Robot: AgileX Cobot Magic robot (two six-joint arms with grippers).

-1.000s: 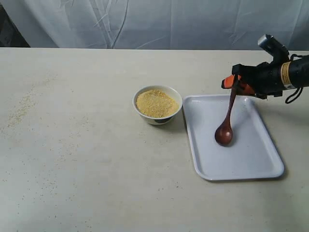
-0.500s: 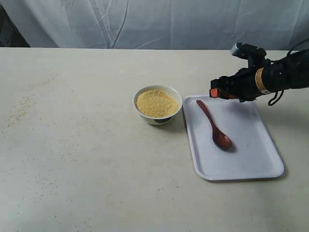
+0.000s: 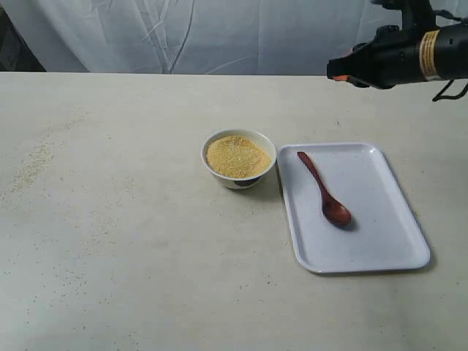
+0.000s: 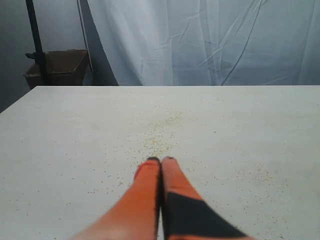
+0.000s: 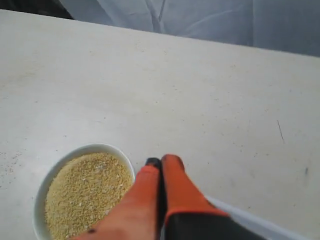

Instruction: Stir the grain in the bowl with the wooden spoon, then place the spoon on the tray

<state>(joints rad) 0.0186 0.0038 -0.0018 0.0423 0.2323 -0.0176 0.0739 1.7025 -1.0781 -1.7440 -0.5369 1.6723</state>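
The wooden spoon lies flat on the white tray, its head toward the front. To the tray's left stands the small white bowl, holding a mound of yellow grain. My right gripper hovers high above the far side of the tray, shut and empty. In the right wrist view the gripper shows closed orange fingers above the bowl, the grain and a tray edge. My left gripper is shut over bare table; the exterior view does not show it.
Loose spilled grains speckle the table's left side, and the left wrist view shows a scatter of grains ahead of the fingers. A white cloth backdrop hangs behind the table. A brown box stands off the table's far corner.
The right gripper let go of the spoon, which now lies flat on the tray. The gripper then shut and rose up and away from the tray.
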